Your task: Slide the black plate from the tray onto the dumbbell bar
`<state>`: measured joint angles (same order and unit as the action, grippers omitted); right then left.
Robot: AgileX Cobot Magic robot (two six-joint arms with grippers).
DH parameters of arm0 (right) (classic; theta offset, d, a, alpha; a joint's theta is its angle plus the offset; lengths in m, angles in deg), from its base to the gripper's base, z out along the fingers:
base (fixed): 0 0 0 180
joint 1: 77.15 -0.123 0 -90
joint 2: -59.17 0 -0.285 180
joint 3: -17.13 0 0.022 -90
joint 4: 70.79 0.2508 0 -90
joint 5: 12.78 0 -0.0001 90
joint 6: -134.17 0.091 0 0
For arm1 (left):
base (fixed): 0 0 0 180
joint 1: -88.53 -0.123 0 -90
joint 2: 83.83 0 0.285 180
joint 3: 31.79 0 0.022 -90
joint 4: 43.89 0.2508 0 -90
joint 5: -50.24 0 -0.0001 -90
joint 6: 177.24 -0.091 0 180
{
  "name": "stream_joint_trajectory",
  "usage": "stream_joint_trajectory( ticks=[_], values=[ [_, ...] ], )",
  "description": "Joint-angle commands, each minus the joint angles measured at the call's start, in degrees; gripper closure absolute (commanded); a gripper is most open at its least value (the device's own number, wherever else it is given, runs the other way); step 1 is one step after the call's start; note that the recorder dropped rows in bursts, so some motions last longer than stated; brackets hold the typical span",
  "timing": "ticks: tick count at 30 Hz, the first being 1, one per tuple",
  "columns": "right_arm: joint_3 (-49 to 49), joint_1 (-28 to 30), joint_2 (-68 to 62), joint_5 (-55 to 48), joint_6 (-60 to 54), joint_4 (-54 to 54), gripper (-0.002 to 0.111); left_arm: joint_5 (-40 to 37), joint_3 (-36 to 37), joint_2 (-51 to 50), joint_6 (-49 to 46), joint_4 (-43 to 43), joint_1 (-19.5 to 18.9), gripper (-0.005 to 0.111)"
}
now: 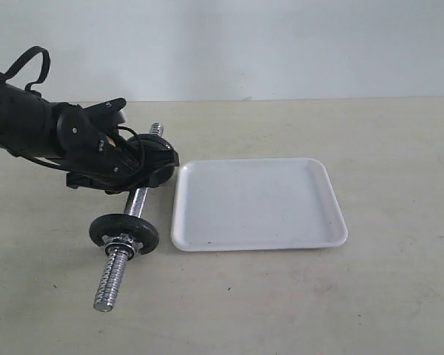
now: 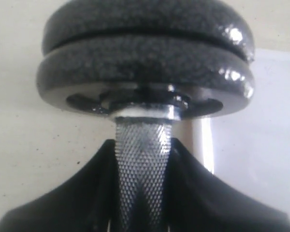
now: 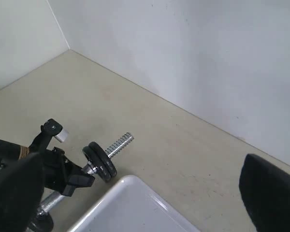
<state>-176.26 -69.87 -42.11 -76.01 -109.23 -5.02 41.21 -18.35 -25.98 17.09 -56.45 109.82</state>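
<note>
The tray [image 1: 259, 203] lies at the centre of the exterior view, its left rim just beside the dumbbell bar [image 1: 137, 203]; to the right of the tray and below it the table [image 1: 399, 296] runs bare to the frame edges. The bar lies slantwise at the left, one threaded end pointing to the lower left, the other up toward the back wall; a black disc [image 1: 124, 231] with a chrome collar [image 1: 124, 246] sits on its lower part. The black plate [image 2: 145, 24] is on the bar near its upper end, pressed against a second disc [image 2: 145, 79], close to the tray's upper left corner.

The left arm reaches in from the left edge, roughly level over the table; the left pincer [image 1: 146, 174] pinches the knurled bar just below the paired discs, a finger on each side of the steel. The right pincer [image 3: 135, 193] shows only in its own wrist view; it hangs above the tray corner and the bar, fingers spread wide, holding nothing.
</note>
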Motion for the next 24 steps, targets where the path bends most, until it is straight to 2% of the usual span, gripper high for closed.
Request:
stream_joint_trajectory(
  ticks=[1,2,4,24],
  values=[
    [-0.4,0.2,0.3,0.3,-0.1,-0.3,0.003,39.0,-1.6,2.1,0.7,0.1,-0.1,0.087],
    [-0.4,0.2,0.3,0.3,-0.1,-0.3,0.003,39.0,-1.6,2.1,1.8,0.1,-0.1,0.079],
    [-0.4,0.2,0.3,0.3,-0.1,-0.3,0.003,38.9,-1.6,2.1,1.9,0.1,-0.1,0.073],
    [-0.4,0.2,0.3,1.1,-0.1,-0.5,0.003,38.6,-1.6,2.1,1.9,-0.1,-0.1,0.073]
  ],
)
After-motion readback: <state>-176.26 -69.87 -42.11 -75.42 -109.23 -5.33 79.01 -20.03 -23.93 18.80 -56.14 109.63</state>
